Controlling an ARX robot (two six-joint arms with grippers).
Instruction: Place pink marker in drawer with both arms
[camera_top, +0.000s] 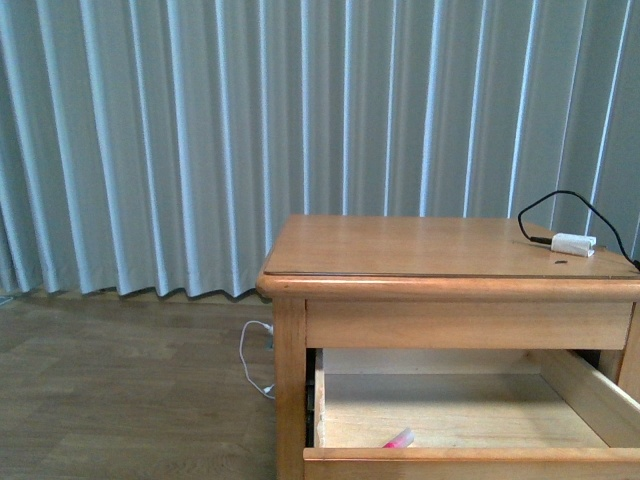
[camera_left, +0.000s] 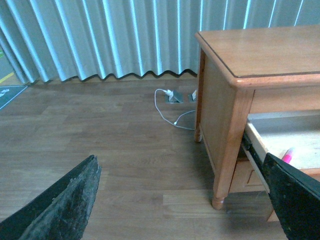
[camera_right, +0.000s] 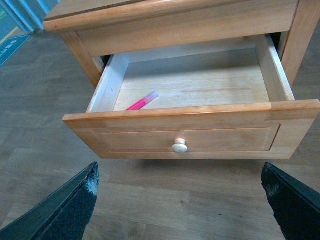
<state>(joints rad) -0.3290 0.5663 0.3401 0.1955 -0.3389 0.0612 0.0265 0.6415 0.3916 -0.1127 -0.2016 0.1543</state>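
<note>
Marker: pink marker (camera_right: 142, 101) lies inside the open drawer (camera_right: 225, 137), near left.
Grippers: our left gripper (camera_left: 180, 160) and right gripper (camera_right: 179, 172) gape, empty.
Next: we should push the drawer front squarely, near its knob (camera_right: 179, 146).

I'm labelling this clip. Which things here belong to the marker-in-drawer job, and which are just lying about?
Job: pink marker, already lying inside; open drawer; nightstand holding it.
Lying about: white plug with black cable on the nightstand top; white cable on the floor; curtains.
</note>
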